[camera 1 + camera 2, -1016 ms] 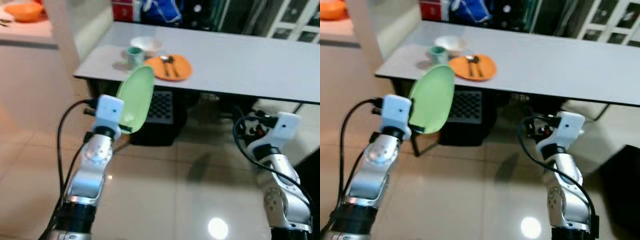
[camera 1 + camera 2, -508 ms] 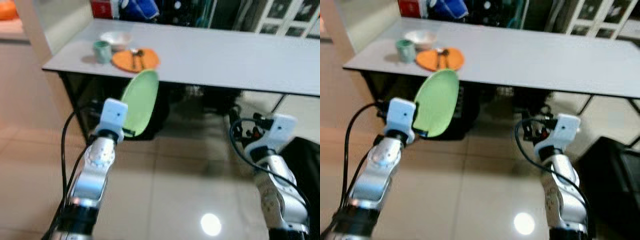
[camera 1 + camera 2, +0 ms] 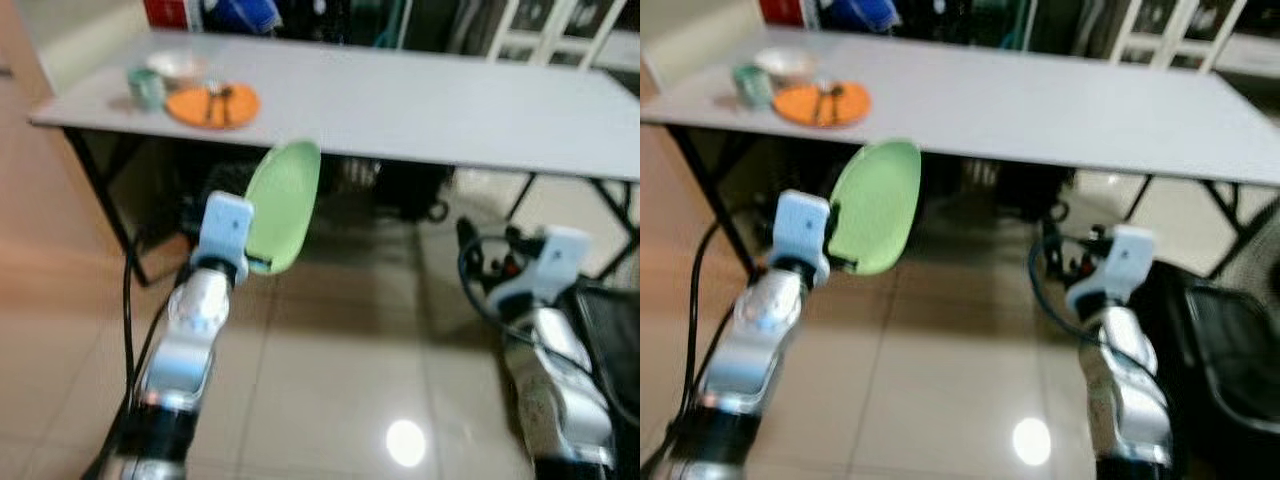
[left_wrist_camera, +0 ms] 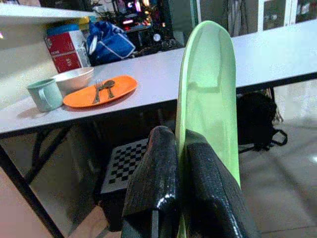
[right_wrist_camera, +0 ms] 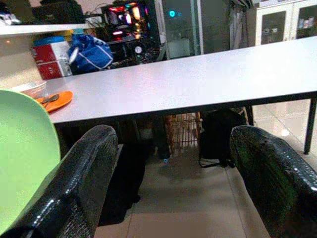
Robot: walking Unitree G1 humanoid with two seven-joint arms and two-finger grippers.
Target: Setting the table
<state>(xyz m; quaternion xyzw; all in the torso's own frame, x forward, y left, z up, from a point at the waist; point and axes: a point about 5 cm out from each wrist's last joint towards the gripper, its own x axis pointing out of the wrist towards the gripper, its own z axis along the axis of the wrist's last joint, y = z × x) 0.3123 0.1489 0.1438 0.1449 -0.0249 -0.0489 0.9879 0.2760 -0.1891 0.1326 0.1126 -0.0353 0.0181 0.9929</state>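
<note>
My left gripper [image 4: 179, 138] is shut on the lower rim of a light green plate [image 3: 285, 203], holding it on edge in front of the table and slightly above the level of its top. The long white table [image 3: 430, 100] stretches across ahead. At its far left end sit an orange plate [image 3: 212, 103] with a fork and spoon on it, a green mug [image 3: 146, 87] and a white bowl [image 3: 175, 68]. My right gripper [image 5: 173, 133] is open with nothing between its fingers, held low to the right in front of the table edge.
Under the table stand a black bag [image 4: 257, 119], a checkered crate [image 4: 126, 159] and black table legs [image 3: 98, 195]. A dark chair [image 3: 1230, 345] is close beside my right arm. Glossy tiled floor [image 3: 330, 380] lies between me and the table.
The whole view has shifted: the set place slid to the left and the bare part of the table now lies ahead. The green plate stays clamped in the left gripper.
</note>
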